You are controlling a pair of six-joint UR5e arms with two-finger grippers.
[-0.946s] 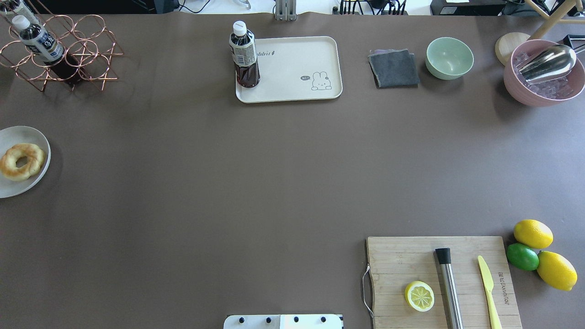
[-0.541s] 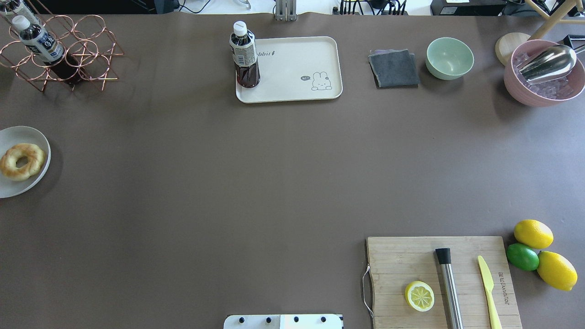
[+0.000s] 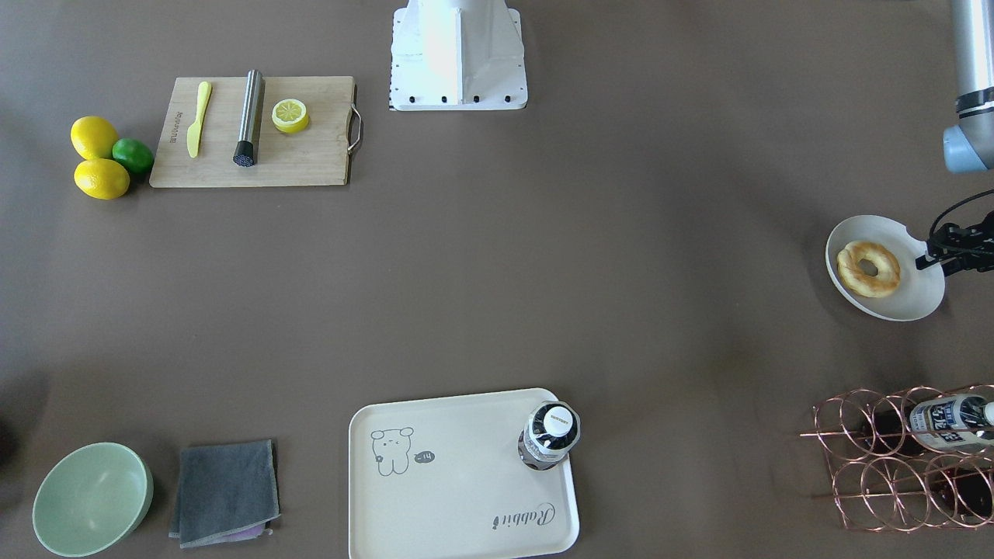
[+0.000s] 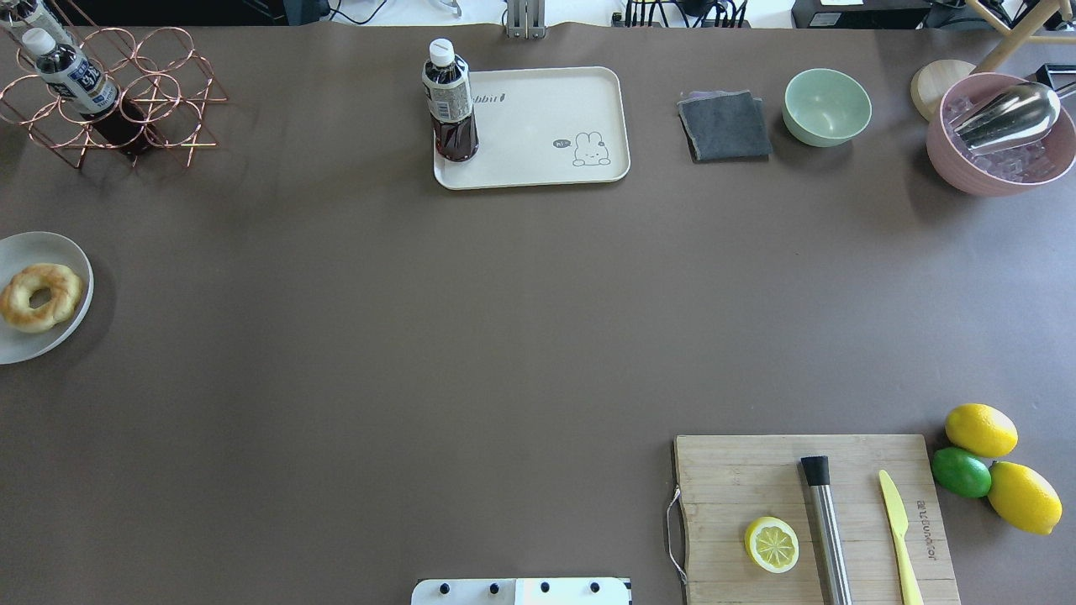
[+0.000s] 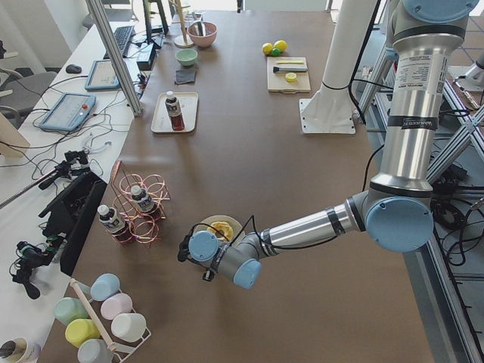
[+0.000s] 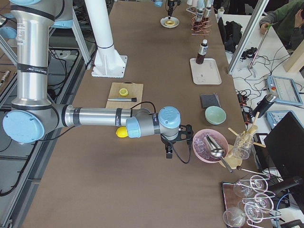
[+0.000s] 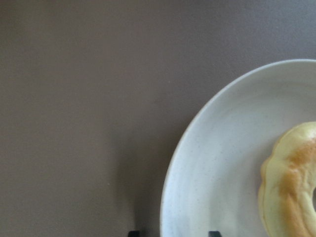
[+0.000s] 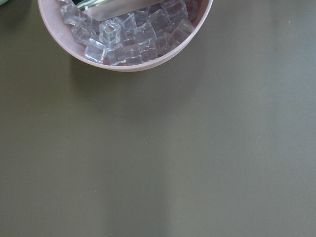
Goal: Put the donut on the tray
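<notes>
The donut (image 4: pixel 38 296) lies on a round white plate (image 4: pixel 46 344) at the table's left edge; it also shows in the front-facing view (image 3: pixel 868 269) and at the right edge of the left wrist view (image 7: pixel 291 182). My left gripper (image 3: pixel 932 256) is half open, empty, and closing around the plate's outer rim, beside the donut without touching it; only its fingertips (image 7: pixel 133 233) show at the wrist view's bottom edge. The cream tray (image 4: pixel 546 126) sits at the far middle. My right gripper (image 6: pixel 168 153) hangs beside a pink ice bowl (image 6: pixel 209 145); it is wide open.
A dark drink bottle (image 4: pixel 450 101) stands on the tray's left corner. A copper wire rack (image 4: pixel 118 101) with bottles is far left. A grey cloth (image 4: pixel 725 126) and green bowl (image 4: pixel 827 107) are right of the tray. A cutting board (image 4: pixel 756 487) with a half lemon (image 4: pixel 772 544) is near right.
</notes>
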